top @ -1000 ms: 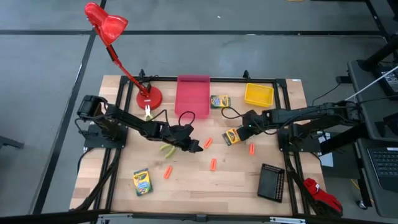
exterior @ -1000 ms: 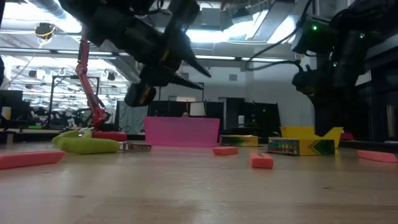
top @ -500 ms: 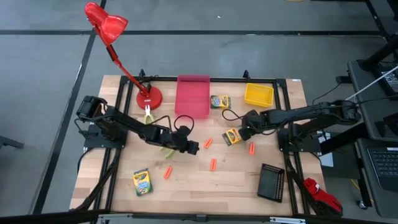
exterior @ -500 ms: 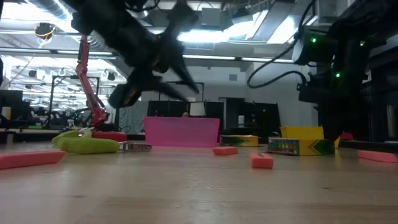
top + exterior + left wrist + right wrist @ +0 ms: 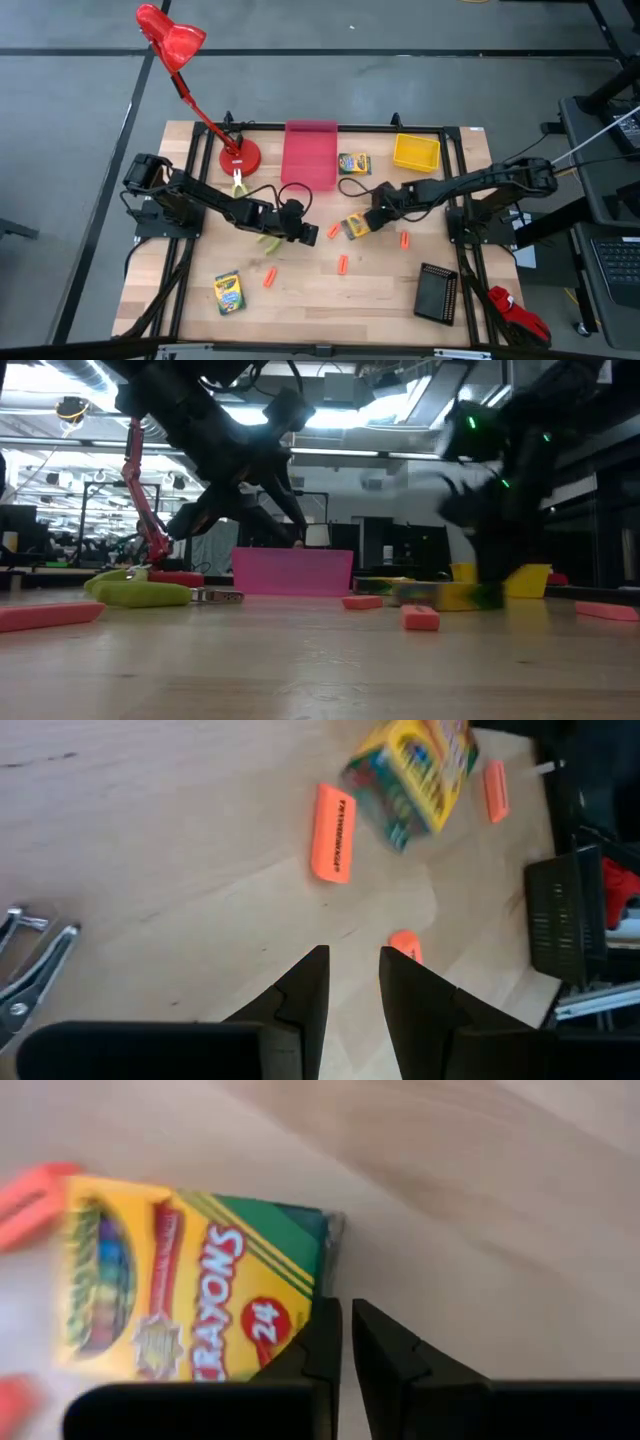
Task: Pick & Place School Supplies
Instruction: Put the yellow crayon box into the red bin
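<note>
A crayon box (image 5: pixel 355 226), yellow and green with "CRAYONS 24" printed in red on its face, is seen lying flat near the table's (image 5: pixel 320 305) middle, beside an orange piece (image 5: pixel 334 230). The right gripper (image 5: pixel 345 1345) is held against the box's green end, jaws nearly closed, gripping nothing. The left gripper (image 5: pixel 350 982) is held above bare wood, jaws slightly parted and empty.

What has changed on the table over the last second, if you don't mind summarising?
The right gripper, fingers nearly shut and not clamping anything, has swept toward the table's middle, pushing the crayon box along the wood, closer to the orange piece. The left gripper has drawn back slightly, empty and part open. The pink bin, yellow bin, pliers and other crayon boxes have not moved.
</note>
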`<state>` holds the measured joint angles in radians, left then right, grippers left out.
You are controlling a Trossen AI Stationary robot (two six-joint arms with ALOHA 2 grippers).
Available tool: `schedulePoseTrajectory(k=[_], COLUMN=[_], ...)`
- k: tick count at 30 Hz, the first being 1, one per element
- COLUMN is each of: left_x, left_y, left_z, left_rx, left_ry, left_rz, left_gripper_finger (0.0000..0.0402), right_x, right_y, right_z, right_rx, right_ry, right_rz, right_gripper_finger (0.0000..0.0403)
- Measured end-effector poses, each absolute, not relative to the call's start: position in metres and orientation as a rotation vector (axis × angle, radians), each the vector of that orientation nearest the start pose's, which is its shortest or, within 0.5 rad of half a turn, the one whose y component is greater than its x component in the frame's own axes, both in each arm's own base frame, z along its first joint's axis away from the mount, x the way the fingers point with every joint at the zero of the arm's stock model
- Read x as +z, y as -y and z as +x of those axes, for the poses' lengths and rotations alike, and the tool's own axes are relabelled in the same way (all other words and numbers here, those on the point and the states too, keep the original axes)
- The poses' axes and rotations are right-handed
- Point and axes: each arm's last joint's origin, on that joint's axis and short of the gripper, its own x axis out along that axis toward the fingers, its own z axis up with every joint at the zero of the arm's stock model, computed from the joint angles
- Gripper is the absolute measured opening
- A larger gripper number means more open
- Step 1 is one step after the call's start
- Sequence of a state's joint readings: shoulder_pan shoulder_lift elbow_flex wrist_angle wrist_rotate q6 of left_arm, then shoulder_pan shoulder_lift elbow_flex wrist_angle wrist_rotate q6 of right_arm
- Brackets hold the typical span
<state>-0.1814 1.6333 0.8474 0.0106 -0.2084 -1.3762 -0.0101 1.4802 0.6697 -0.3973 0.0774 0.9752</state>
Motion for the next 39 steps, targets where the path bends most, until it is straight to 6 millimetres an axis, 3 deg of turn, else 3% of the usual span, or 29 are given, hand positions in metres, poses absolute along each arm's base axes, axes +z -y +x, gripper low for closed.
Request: schedulePoseTrajectory(k=[11,16,24,30,39], left_x=[0.163,0.162,0.156,0.148,0.138], left_y=[0.053,0.054,0.048,0.040,0.043], left_z=[0.310,0.310,0.312,0.323,0.327], left_rx=[0.578,0.583,0.624,0.554,0.530], left_ry=[-0.692,-0.698,-0.694,-0.703,-0.747], left_rz=[-1.169,-1.179,-1.186,-1.252,-1.288], left_gripper_finger=[0.0088,0.0088,0.0089,0.0089,0.0088], right_x=[0.132,0.133,0.140,0.140,0.140], right_y=[-0.021,-0.029,-0.030,-0.030,-0.030], right_z=[0.312,0.328,0.333,0.333,0.333], right_rx=[-0.566,-0.540,-0.517,-0.506,-0.501], right_ry=[-1.104,-1.095,-1.073,-1.083,-1.084], right_rz=[0.716,0.708,0.697,0.671,0.664], right_gripper_finger=[0.0032,0.0032,0.0032,0.0032,0.0032])
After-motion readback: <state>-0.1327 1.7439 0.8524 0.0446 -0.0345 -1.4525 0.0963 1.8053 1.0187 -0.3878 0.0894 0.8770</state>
